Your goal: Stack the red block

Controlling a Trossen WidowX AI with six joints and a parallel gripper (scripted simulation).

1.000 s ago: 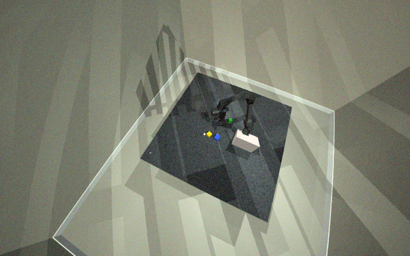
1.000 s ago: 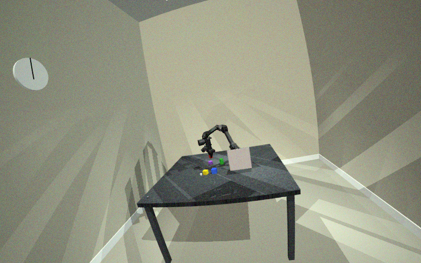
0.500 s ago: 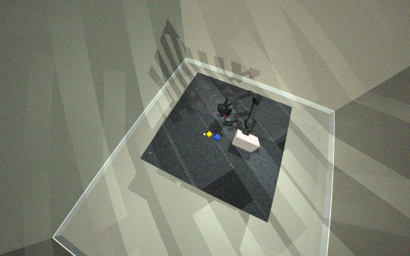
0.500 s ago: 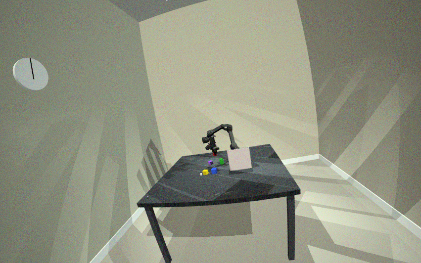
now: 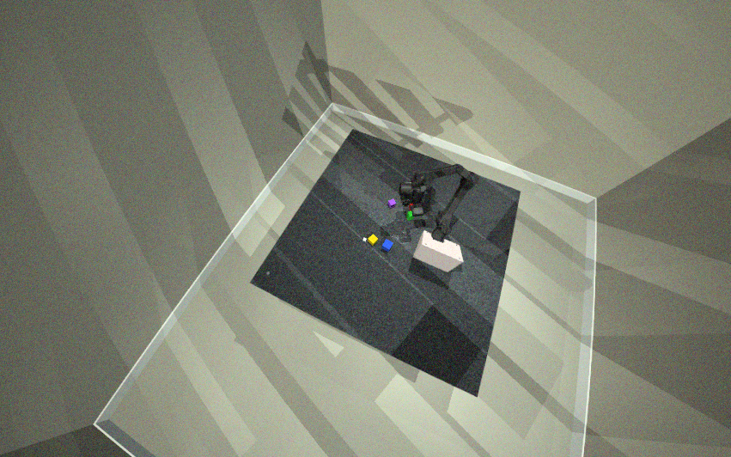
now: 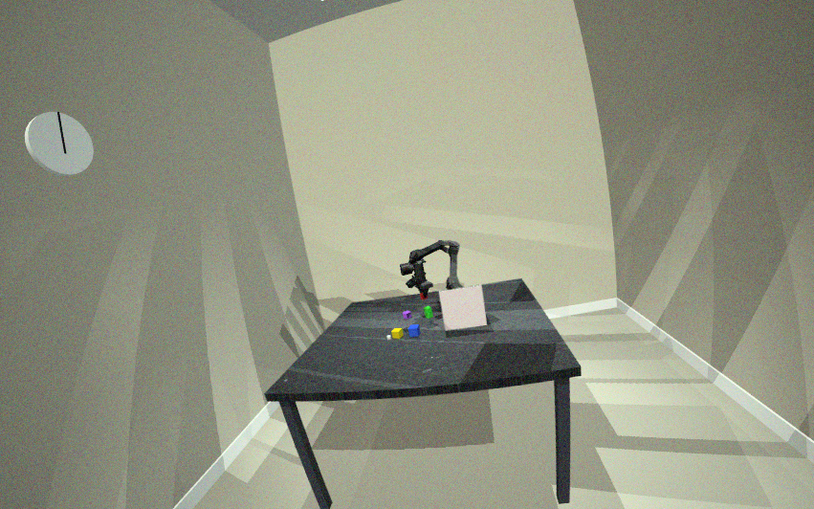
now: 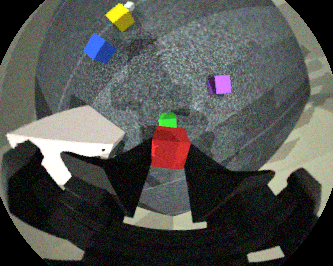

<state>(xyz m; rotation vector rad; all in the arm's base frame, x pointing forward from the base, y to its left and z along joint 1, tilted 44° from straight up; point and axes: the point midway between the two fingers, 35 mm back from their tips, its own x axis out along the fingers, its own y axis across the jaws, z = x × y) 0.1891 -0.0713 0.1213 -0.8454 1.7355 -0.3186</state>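
Note:
My gripper (image 7: 169, 141) (image 6: 423, 294) (image 5: 411, 205) is shut on the red block (image 7: 170, 146) (image 6: 423, 295) (image 5: 411, 204) and holds it in the air above the dark table (image 6: 397, 366). The green tower (image 7: 166, 119) (image 6: 428, 311) (image 5: 409, 215) stands upright on the table, below the block. In the wrist view its top shows just beyond the red block's far edge. In the exterior view the block hangs a little left of the tower and clearly above it, not touching.
A purple block (image 7: 221, 84) (image 6: 407, 314) (image 5: 392, 202) lies near the tower. A blue block (image 7: 98, 48) (image 6: 413, 329) (image 5: 386, 244), a yellow block (image 7: 121, 16) (image 6: 397, 332) (image 5: 373, 239) and a tiny white piece (image 7: 129, 4) lie farther off. A pale box (image 7: 69, 132) (image 6: 462, 307) (image 5: 437, 253) stands beside the arm's base.

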